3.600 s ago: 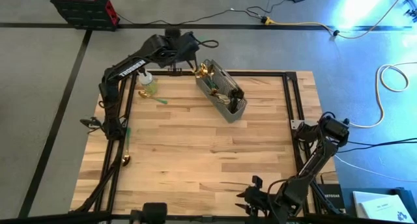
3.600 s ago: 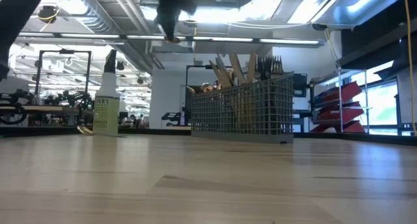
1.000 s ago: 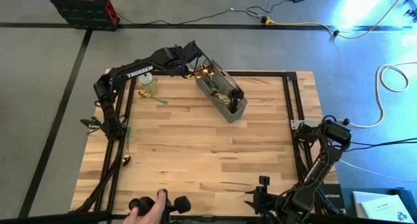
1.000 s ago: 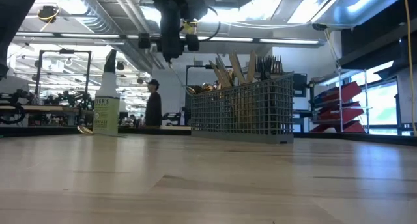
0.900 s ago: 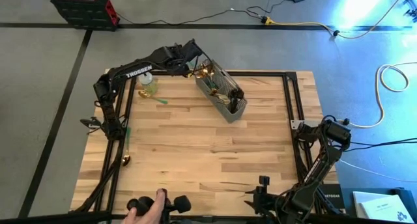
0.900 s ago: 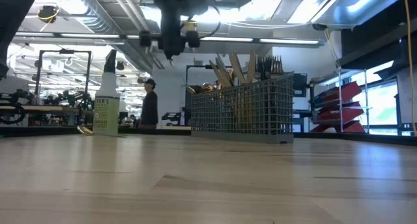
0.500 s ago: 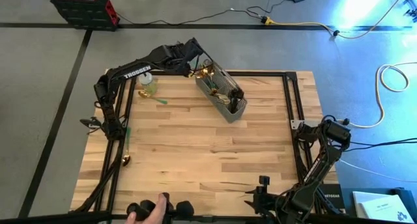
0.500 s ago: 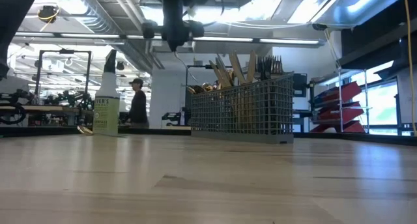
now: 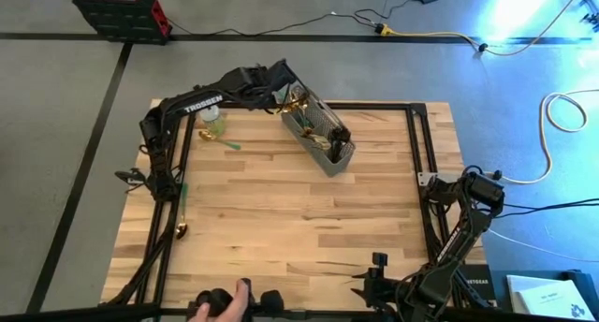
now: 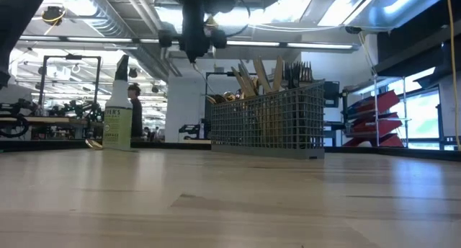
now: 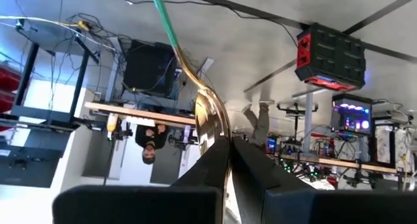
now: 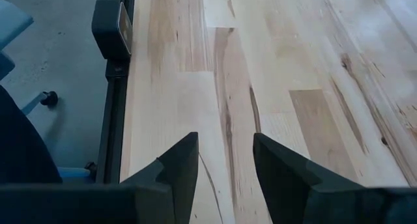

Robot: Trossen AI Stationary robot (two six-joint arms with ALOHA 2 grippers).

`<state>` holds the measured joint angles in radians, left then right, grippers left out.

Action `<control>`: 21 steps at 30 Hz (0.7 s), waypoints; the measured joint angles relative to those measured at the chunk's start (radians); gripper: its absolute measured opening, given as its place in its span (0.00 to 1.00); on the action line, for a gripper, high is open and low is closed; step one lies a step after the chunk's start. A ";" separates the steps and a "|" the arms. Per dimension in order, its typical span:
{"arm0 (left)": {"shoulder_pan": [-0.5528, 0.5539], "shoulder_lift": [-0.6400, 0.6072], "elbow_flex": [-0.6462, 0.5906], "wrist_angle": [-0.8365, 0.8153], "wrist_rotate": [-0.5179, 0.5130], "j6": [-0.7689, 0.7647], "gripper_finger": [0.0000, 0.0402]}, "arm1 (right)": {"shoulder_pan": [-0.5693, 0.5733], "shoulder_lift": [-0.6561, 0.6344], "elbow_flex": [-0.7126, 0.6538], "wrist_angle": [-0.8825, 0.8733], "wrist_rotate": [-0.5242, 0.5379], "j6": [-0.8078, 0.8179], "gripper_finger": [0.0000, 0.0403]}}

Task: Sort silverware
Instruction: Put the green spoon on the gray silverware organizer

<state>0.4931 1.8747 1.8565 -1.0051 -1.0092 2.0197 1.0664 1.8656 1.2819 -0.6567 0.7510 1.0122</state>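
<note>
Gold utensil (image 11: 210,116) between left fingers (image 11: 207,168)

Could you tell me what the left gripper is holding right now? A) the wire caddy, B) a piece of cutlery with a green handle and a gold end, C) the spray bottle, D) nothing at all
B: in the left wrist view the left gripper is shut on a slim piece of cutlery, gold near the fingers and green further out, while the spray bottle and wire caddy stand on the table.
</note>
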 joint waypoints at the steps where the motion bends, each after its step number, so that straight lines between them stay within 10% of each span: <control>1: -0.002 0.007 0.000 0.001 0.000 0.000 0.00 | 0.000 0.000 0.000 0.000 0.000 0.000 0.33; 21: -0.041 0.124 -0.001 0.061 0.009 0.023 0.00 | 0.000 0.000 0.000 -0.014 -0.001 0.001 0.33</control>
<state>0.4520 1.9992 1.8557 -0.9444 -1.0006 2.0431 1.0664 1.8654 1.2819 -0.6710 0.7500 1.0130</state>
